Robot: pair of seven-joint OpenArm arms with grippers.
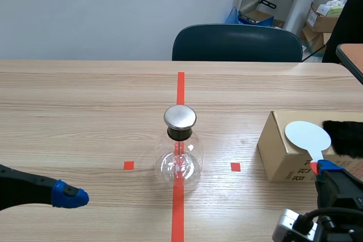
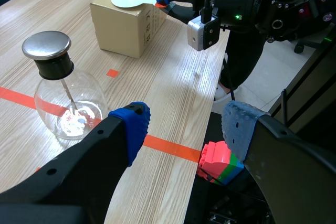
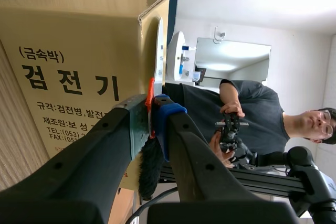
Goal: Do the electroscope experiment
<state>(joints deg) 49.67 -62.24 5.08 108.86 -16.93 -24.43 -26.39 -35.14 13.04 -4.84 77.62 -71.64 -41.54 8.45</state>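
Nearest, the left gripper [image 2: 184, 127] is held open short of the electroscope flask [image 1: 180, 154], while the right gripper [image 3: 151, 113] is clamped on the handle end of the white disc paddle [image 1: 307, 136], so the pick-up step is judged in hand. The paddle is laid flat on the cardboard box [image 1: 281, 154], its long axis directed away from the robot, disc farthest, beside what appears to be black fur [image 1: 343, 138]. A lift, a rub on the fur, then an approach to the metal cap [image 1: 180, 117] are likely called for.
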